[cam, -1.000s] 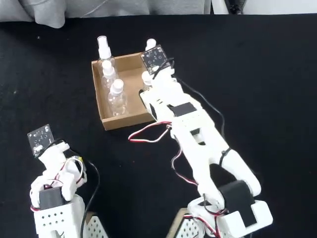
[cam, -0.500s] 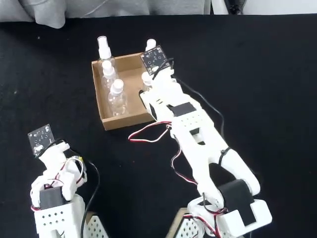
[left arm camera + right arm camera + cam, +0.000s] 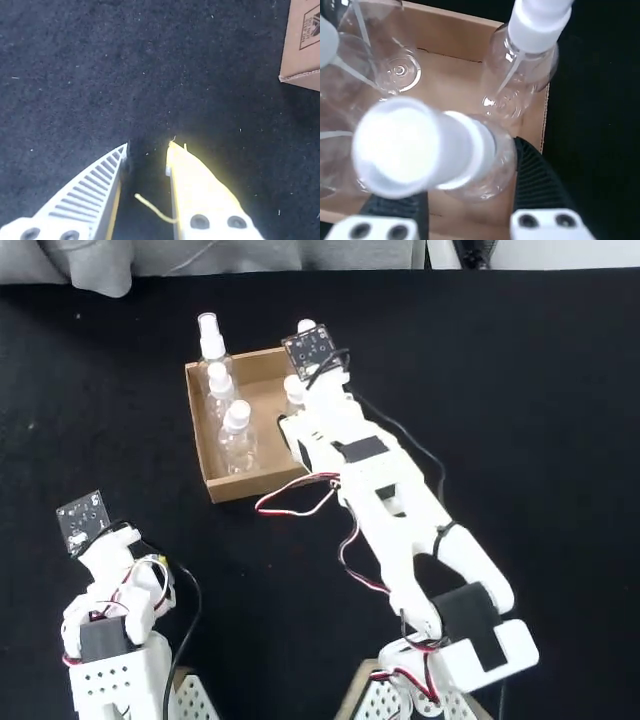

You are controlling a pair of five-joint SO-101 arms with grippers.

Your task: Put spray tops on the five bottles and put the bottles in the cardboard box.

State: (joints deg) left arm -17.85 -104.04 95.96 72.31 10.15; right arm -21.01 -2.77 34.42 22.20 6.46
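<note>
Right gripper (image 3: 465,192): jaws clamped on the first bottle (image 3: 490,160), upright inside the cardboard box (image 3: 255,483). The second bottle (image 3: 238,435) and third bottle (image 3: 218,385) stand in the box. The fourth bottle (image 3: 210,345) and fifth bottle (image 3: 306,330) stand at its far wall; inside or outside cannot be determined. All five carry spray tops (image 3: 210,322). Left gripper (image 3: 147,150): jaws slightly apart, holding nothing, above the table (image 3: 520,390).

The cardboard box (image 3: 253,483) sits toward the back of the table (image 3: 520,390), left of centre. Two bottles stand in it along its left wall, the second bottle (image 3: 219,388) behind the first bottle (image 3: 236,435), and a third bottle (image 3: 211,338) stands at its rear left corner. The right gripper (image 3: 465,190) is over the box's right side around a fourth bottle (image 3: 293,390), with a fifth bottle (image 3: 306,330) just behind at the rear right corner. The left gripper (image 3: 147,147) hangs over bare table at the front left, well apart from the box.
</note>
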